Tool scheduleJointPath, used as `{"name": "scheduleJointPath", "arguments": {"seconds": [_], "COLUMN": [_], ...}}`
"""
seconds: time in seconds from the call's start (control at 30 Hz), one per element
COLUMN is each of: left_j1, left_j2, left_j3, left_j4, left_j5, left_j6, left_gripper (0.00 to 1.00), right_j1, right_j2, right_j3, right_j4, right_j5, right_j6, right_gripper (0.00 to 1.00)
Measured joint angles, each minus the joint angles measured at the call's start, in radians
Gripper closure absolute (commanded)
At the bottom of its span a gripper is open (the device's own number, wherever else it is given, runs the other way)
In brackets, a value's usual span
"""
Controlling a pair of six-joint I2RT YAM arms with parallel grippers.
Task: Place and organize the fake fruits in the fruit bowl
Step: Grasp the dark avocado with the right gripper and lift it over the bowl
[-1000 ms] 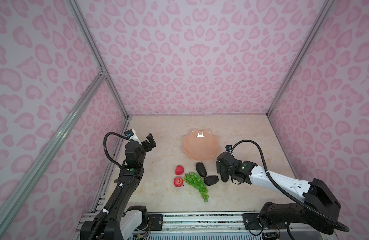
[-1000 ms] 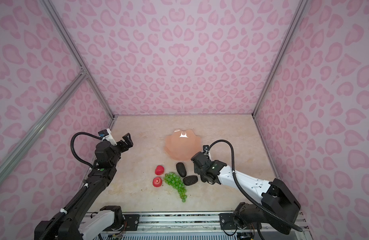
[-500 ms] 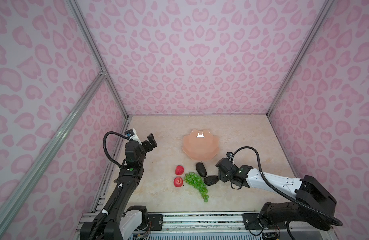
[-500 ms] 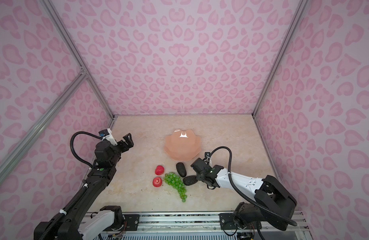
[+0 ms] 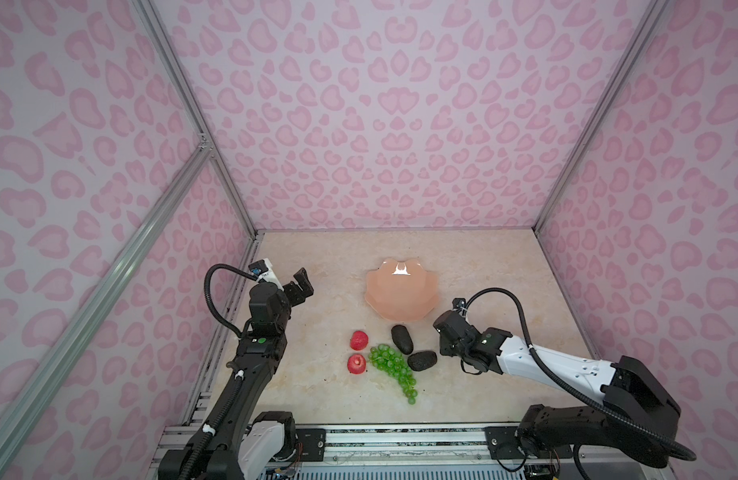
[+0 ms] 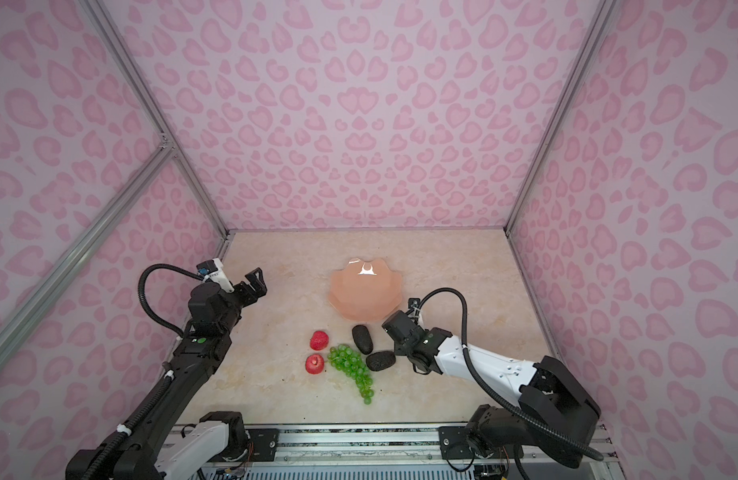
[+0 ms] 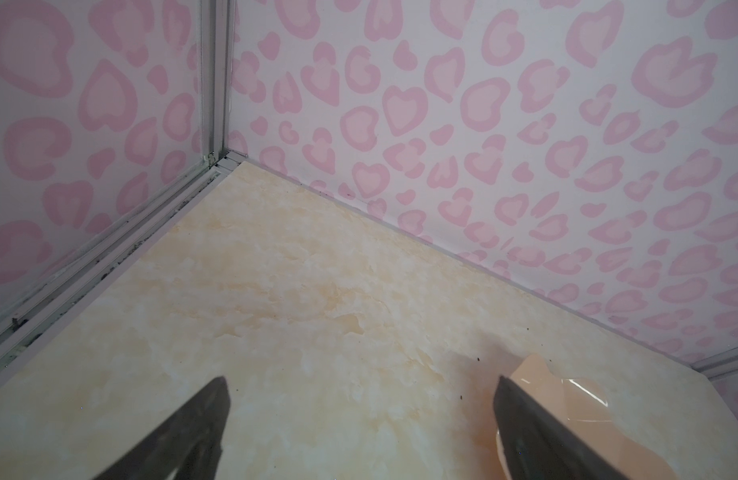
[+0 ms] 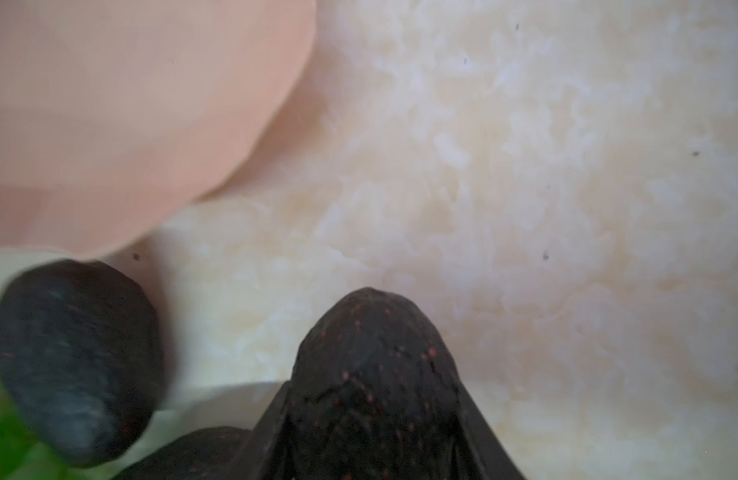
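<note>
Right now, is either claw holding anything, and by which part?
The right claw grips an avocado by its sides, toward the broad end; the narrow tip sticks out. The left claw is open, empty.

No text, label, brand or number can be read in any view. The green dot on the left arm shows no letters.

Beige marble tabletop w/ fruit bowl, 2 apples, grapes & 2 avocados.
</note>
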State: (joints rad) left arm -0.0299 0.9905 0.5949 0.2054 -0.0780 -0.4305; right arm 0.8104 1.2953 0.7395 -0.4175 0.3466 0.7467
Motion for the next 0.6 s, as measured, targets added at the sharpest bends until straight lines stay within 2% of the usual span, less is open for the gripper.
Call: {"name": "scheduleJointPath", "arguments": {"seconds": [0.1,0.2,0.33,0.6], "left_j1": [0.0,0.0,0.0,-0.003], "left_j2": [0.0,-0.003,-0.031,-0.125], "left_j3": [-0.004,-0.011,-0.022,-0.056], "left_j4": [-0.002,-0.011,-0.04,-0.108], "left_j5": [0.004,0.018,0.03,0.092], "left_j6": [-0.008,-0.018,-0.032,-0.058], "left_gripper": [0.0,0.0,0.0,0.0], "right_j1": [-0.009,-0.036,-0.074,-0.097], "right_j2": [-0.012,0.042,0.19,0.543], "right_j3": [0.065,0.161,0.325,0.636], "right_j4": [0.022,0.072,0.14,0.155], "right_j5": [0.026,0.031,0.006,-0.137], "right_j6": [-0.053,-0.118,-0.2,-0.315], "right_gripper": [0.63,0.64,0.64,0.66]}}
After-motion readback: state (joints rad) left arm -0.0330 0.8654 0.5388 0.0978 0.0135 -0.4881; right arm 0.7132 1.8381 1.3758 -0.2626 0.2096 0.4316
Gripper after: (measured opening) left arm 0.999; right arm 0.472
